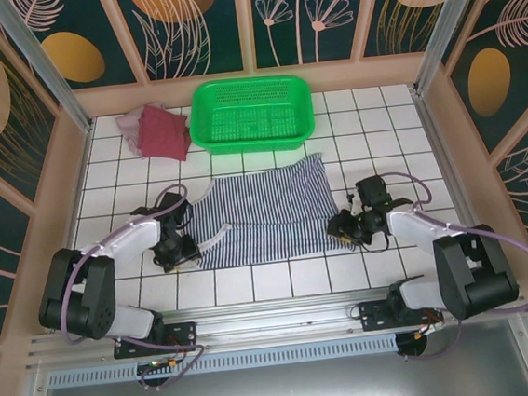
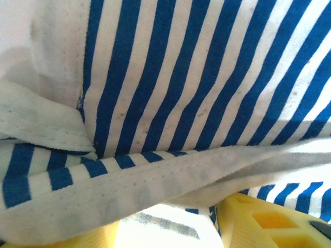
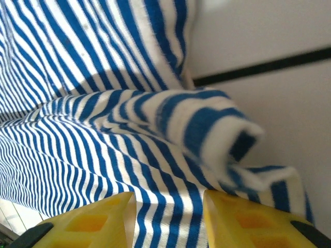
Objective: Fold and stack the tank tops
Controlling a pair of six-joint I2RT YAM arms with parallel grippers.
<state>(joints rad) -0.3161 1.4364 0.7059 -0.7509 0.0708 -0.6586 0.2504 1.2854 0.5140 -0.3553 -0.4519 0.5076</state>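
Note:
The navy-and-white striped tank top (image 1: 265,212) lies partly folded mid-table. My left gripper (image 1: 178,253) is low at its left edge, by the straps. Up close, the striped cloth (image 2: 196,88) and its white hem lie over and between the yellow fingers (image 2: 258,222), and the left gripper (image 2: 168,232) stands open. My right gripper (image 1: 340,228) is at the top's near right corner. There a rolled fold of striped cloth (image 3: 207,129) lies just ahead, and cloth runs between the fingers (image 3: 243,222) of the right gripper (image 3: 168,217), which stand apart. The maroon tank top (image 1: 166,132) and the pink one (image 1: 131,124) lie folded at the back left.
A green plastic basket (image 1: 254,113) stands at the back centre, just beyond the striped top. Wooden walls close off the tiled table (image 1: 381,149) on the left, right and back. Bare tiles lie to the right of the striped top.

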